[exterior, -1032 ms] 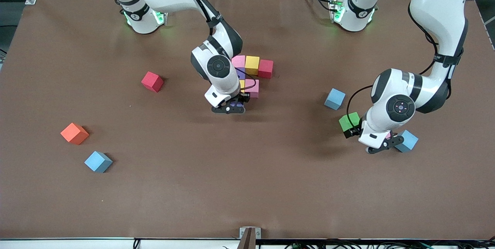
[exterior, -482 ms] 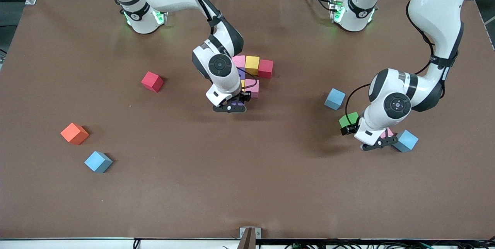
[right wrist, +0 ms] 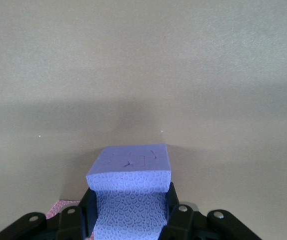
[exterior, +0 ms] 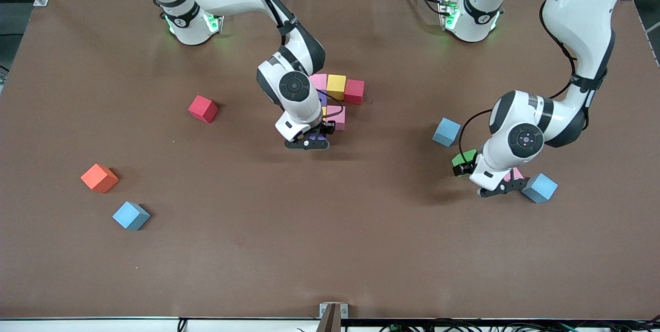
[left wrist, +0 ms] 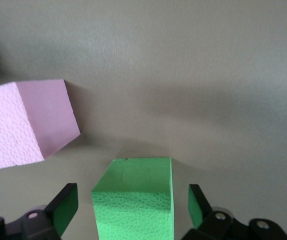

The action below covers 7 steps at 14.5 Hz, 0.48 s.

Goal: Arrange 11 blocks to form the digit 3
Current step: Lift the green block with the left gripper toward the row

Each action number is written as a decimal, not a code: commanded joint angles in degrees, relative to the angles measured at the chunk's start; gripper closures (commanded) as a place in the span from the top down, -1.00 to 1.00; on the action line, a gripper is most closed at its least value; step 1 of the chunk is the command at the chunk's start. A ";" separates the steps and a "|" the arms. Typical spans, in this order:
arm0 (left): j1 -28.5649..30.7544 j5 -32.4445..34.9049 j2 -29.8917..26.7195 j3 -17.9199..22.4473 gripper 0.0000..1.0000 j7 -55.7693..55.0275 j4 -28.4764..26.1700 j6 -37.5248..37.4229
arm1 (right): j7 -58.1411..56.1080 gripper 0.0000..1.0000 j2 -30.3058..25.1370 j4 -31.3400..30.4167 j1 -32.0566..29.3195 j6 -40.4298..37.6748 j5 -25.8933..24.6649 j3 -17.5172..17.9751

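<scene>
right gripper (right wrist: 128,220) clamps purple cube (right wrist: 131,192) | left gripper (left wrist: 133,212) wide, straddling green cube (left wrist: 133,200) | risk: closing finger nudges adjacent pink cube (left wrist: 26,122)

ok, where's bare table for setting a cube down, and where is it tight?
Free: the wide strip of brown table nearest the front camera, and the patch between the lone red foam cube and the orange foam cube. Crowded: around the half-built cluster of foam cubes, and around the green foam cube.
</scene>
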 commanded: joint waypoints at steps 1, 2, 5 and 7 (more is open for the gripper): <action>0.50 -1.07 -0.98 -0.41 0.87 1.01 -2.36 1.78 | 1.17 -0.81 0.51 0.54 1.05 -0.42 -0.74 -0.50; 0.41 -1.15 -0.98 -0.41 0.83 1.01 -2.88 2.75 | 1.17 -0.81 0.51 0.63 1.05 -0.33 -0.74 -0.50; 0.32 -1.15 -0.72 -0.41 0.53 0.39 -3.51 4.34 | 0.99 -0.77 0.51 0.72 1.40 -0.16 -0.83 -0.50; 0.15 -1.15 -1.07 -0.41 0.04 -0.30 -3.33 4.25 | 0.73 -0.77 0.51 0.72 1.22 -0.16 -2.31 -0.50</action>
